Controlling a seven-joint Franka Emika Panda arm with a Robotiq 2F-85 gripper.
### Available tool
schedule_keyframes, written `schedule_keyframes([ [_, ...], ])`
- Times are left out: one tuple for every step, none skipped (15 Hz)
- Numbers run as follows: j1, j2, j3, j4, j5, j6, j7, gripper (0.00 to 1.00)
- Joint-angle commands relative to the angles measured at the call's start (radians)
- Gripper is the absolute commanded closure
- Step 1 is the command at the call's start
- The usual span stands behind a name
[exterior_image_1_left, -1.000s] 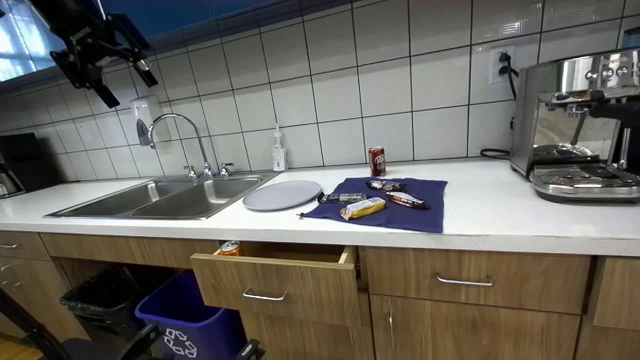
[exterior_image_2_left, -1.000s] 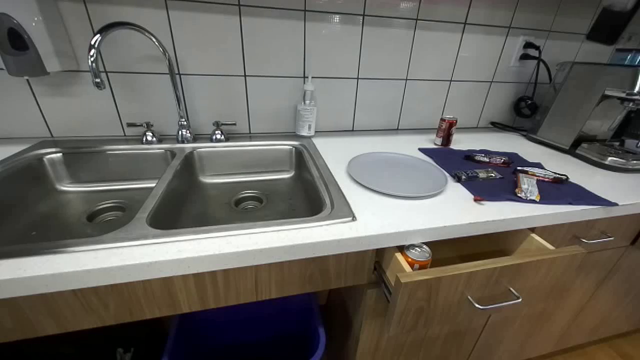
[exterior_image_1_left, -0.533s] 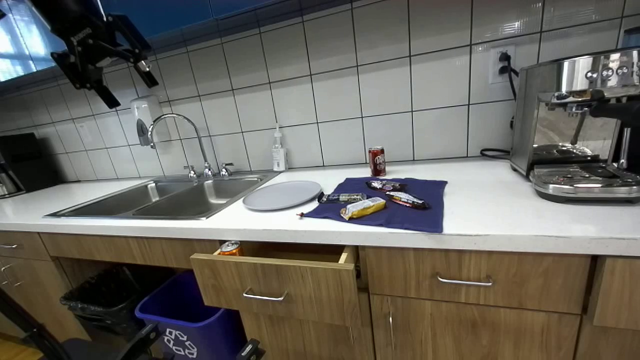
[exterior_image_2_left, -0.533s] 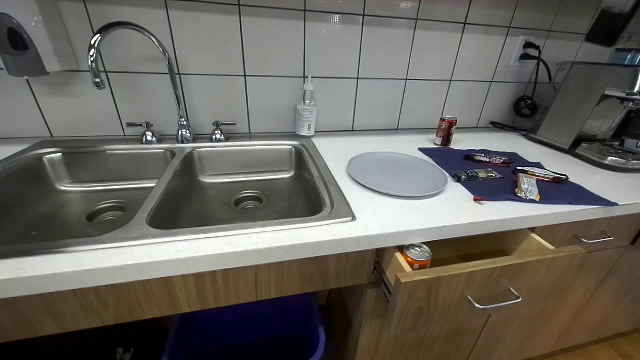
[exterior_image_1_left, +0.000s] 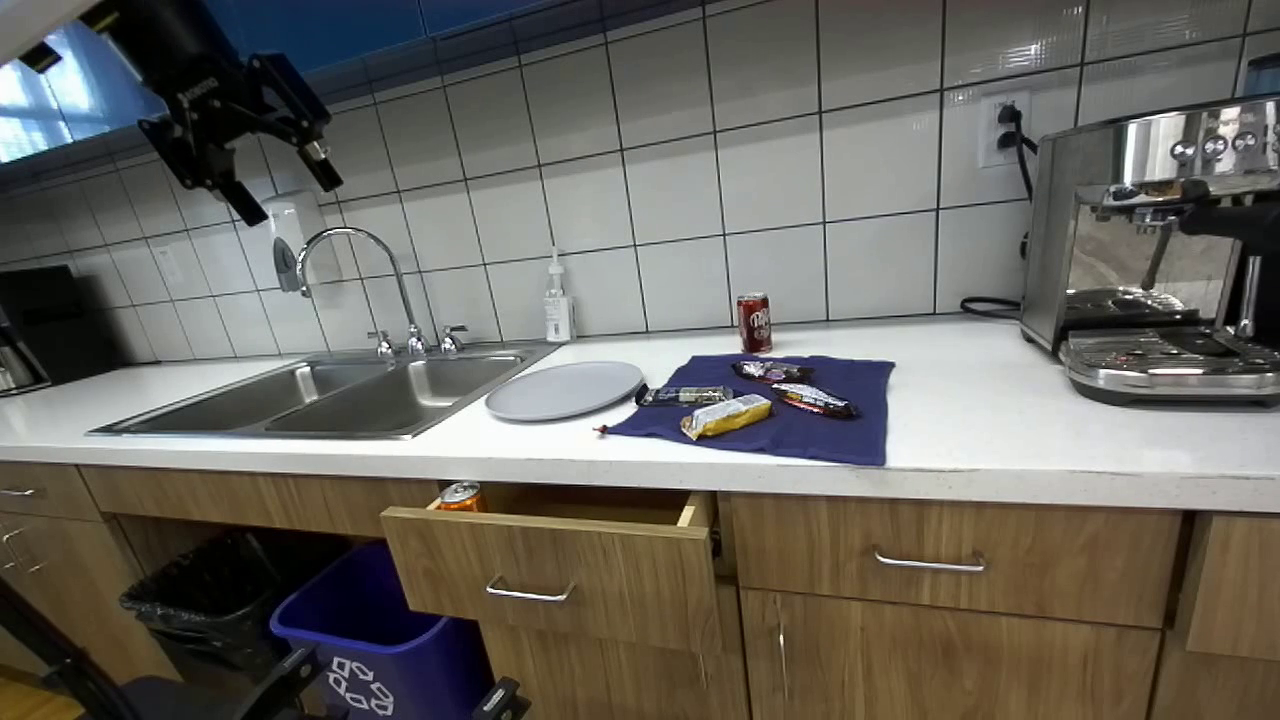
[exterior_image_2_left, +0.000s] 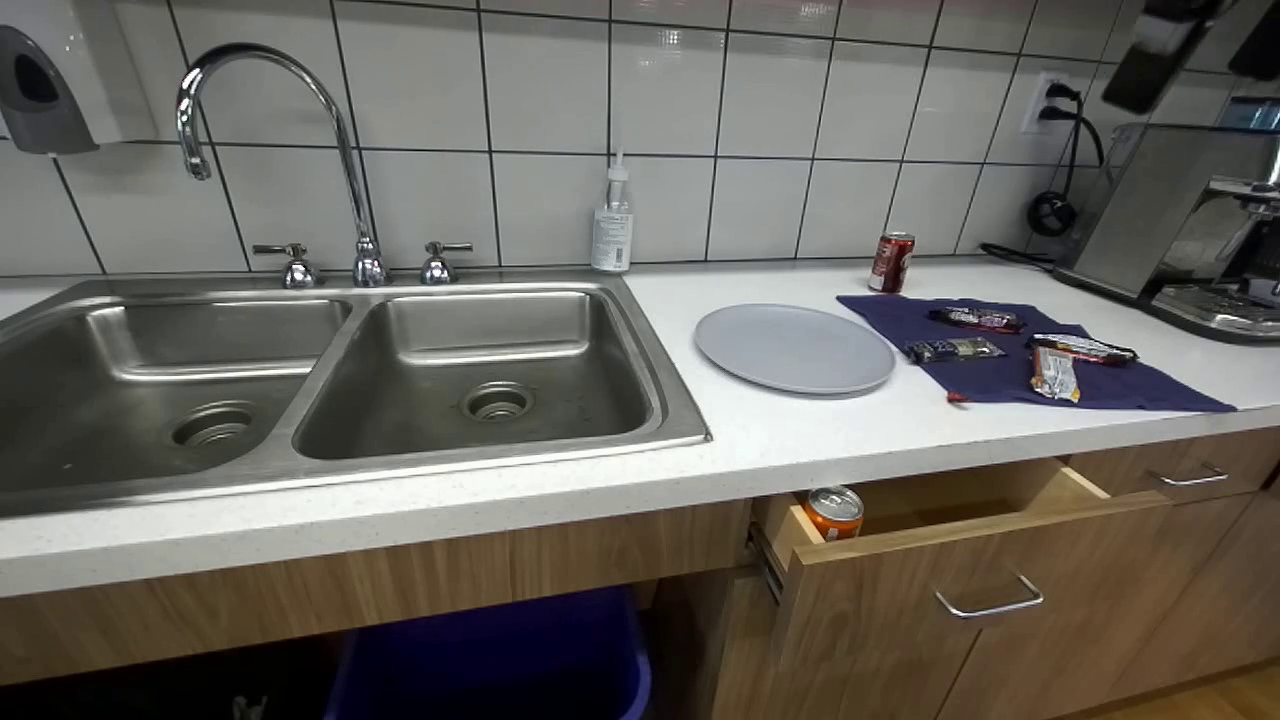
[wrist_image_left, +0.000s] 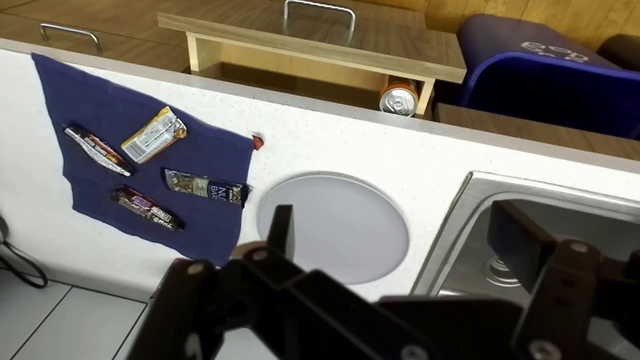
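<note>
White counter (exterior_image_1_left: 980, 410), one plate (exterior_image_1_left: 565, 391), four wrapped bars (exterior_image_1_left: 727, 416) on one blue cloth (exterior_image_1_left: 850, 435), one empty pincer (exterior_image_1_left: 291, 196) spread wide

Blue recycling bin (exterior_image_1_left: 425, 670) beside a black-lined bin (exterior_image_1_left: 205, 630), and a steel espresso machine (exterior_image_1_left: 1130, 250)

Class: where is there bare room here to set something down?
Free: counter between cloth and coffee machine, in front of the cord; the plate beside the sink. Crowded: the cloth, with four snack bars and a red can close behind.
</note>
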Motion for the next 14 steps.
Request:
schedule_keyframes([
  [-0.009, 0.029, -0.016, -0.031, -0.009, 0.085, 0.03, 0.0],
  [-0.011, 0.037, -0.02, -0.039, -0.008, 0.103, 0.03, 0.0],
  [-0.014, 0.045, -0.023, -0.045, -0.008, 0.116, 0.032, 0.0],
  [-0.015, 0.051, -0.028, -0.05, -0.007, 0.126, 0.033, 0.0],
  [-0.017, 0.056, -0.033, -0.056, -0.006, 0.135, 0.035, 0.0],
  [-0.02, 0.06, -0.037, -0.062, -0.006, 0.143, 0.037, 0.0],
  [-0.02, 0.067, -0.044, -0.065, -0.003, 0.145, 0.034, 0.0],
  [-0.024, 0.07, -0.047, -0.07, -0.005, 0.152, 0.036, 0.0],
  [-0.026, 0.073, -0.052, -0.075, -0.004, 0.157, 0.034, 0.0],
  [-0.028, 0.076, -0.058, -0.08, -0.003, 0.162, 0.033, 0.0],
  [-0.031, 0.08, -0.062, -0.085, -0.003, 0.168, 0.034, 0.0],
  [-0.034, 0.083, -0.065, -0.09, -0.004, 0.176, 0.034, 0.0],
  [-0.035, 0.087, -0.07, -0.092, -0.003, 0.179, 0.032, 0.0],
  [-0.035, 0.09, -0.075, -0.099, -0.003, 0.19, 0.027, 0.0],
])
